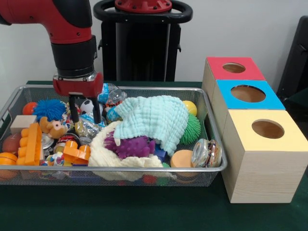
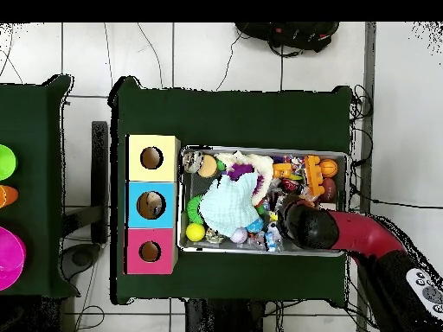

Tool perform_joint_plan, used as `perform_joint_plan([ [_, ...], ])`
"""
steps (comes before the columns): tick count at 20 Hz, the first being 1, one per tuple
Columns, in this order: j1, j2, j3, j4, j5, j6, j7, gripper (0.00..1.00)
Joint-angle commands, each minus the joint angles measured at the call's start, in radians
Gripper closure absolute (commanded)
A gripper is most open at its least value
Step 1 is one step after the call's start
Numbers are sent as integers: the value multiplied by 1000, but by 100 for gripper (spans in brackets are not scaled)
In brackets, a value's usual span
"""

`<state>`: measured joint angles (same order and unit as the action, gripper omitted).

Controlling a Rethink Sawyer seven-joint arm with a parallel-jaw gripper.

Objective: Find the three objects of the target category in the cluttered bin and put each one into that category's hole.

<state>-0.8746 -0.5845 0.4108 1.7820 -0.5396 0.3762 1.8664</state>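
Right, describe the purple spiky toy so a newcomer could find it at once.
Start at the wire mesh bin left of the three wooden boxes. Near its front middle, a cream fuzzy ring lies below the pale mint cloth. The purple spiky toy sits inside that ring: it is the only purple thing, darker than the blue spiky ball at the far left.

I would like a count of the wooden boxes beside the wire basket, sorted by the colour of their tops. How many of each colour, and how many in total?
Red-topped box: 1
Blue-topped box: 1
Yellow-topped box: 1
Total: 3 boxes, each with one round hole in its top, standing in a row beside the wire basket.
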Motion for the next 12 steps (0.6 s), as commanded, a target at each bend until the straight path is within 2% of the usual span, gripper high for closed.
perform_joint_plan([
  [1, -69, 88, 68, 40, -44, 51, -122, 0],
  [7, -207, 1, 146, 129, -27, 168, -256, 0],
  [12, -259, 22, 174, 153, -60, 169, -261, 0],
])
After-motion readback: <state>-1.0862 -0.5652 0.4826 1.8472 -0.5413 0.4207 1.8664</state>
